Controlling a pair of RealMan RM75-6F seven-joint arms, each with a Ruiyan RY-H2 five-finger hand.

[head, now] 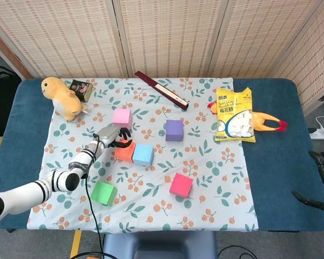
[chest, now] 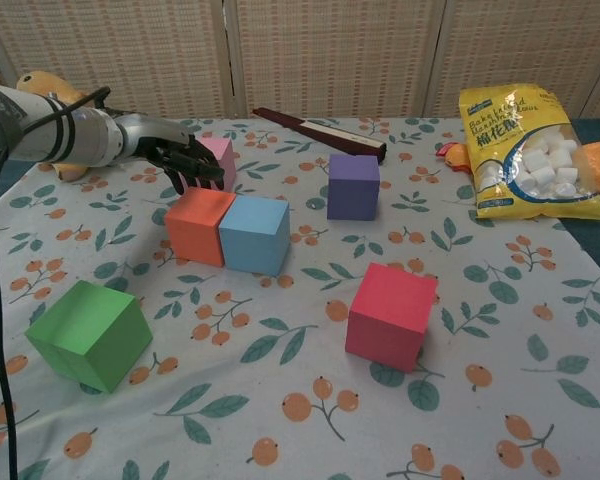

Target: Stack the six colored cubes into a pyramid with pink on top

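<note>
Side by side at mid-cloth sit an orange cube (head: 124, 152) (chest: 198, 226) and a blue cube (head: 143, 155) (chest: 255, 235), touching. Behind them stands the pale pink cube (head: 122, 118) (chest: 219, 160). My left hand (head: 114, 137) (chest: 180, 158) hovers low between the pink and orange cubes, fingers spread and holding nothing, its tips close to the pink cube's front face. The purple cube (head: 174, 130) (chest: 353, 186), the magenta cube (head: 181, 185) (chest: 391, 316) and the green cube (head: 103, 193) (chest: 88, 333) stand apart. My right hand (head: 321, 178) hovers at the table's right edge, empty.
A yellow plush toy (head: 63, 96) and a small dark box (head: 81, 89) lie at the back left. A dark red stick (head: 161, 89) (chest: 320, 131) lies at the back. A marshmallow bag (head: 235, 115) (chest: 530, 152) covers a rubber chicken (head: 267, 123) on the right.
</note>
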